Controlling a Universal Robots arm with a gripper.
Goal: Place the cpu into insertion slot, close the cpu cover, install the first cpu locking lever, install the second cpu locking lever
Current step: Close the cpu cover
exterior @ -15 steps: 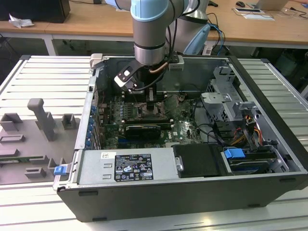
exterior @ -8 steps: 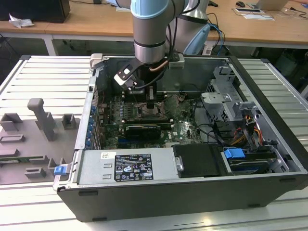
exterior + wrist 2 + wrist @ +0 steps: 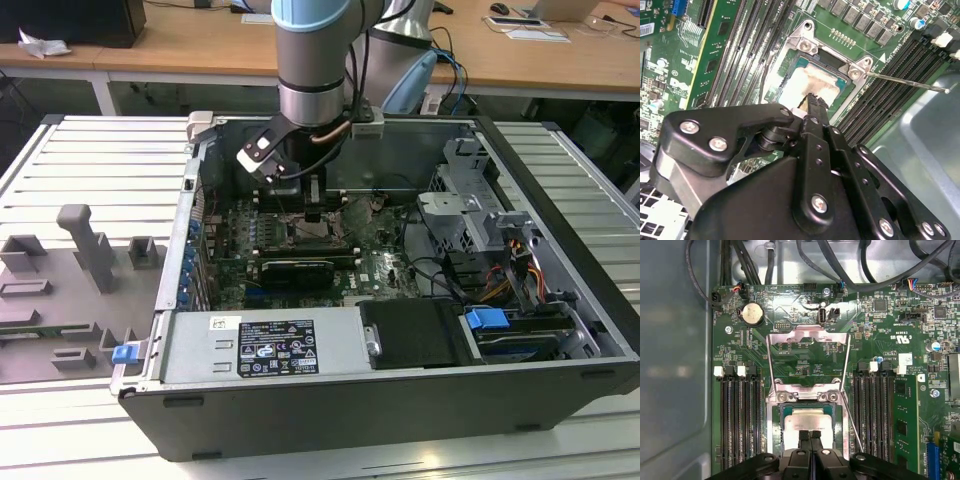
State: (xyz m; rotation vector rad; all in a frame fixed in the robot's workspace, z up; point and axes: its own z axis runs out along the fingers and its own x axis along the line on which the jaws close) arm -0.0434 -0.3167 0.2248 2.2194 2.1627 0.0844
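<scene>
End effector (image 3: 810,434) vertical over cpu (image 3: 807,418)

Robotics lab: an open desktop computer case (image 3: 400,420) is lying on a ribbed metal surface (image 3: 90,160) while an industrial robot arm (image 3: 312,60) is hanging over its green motherboard (image 3: 805,347). Grey moulded fixtures (image 3: 85,245) are sitting beside the case, and wooden desks (image 3: 200,45) carrying papers (image 3: 537,33) are standing behind it.
</scene>
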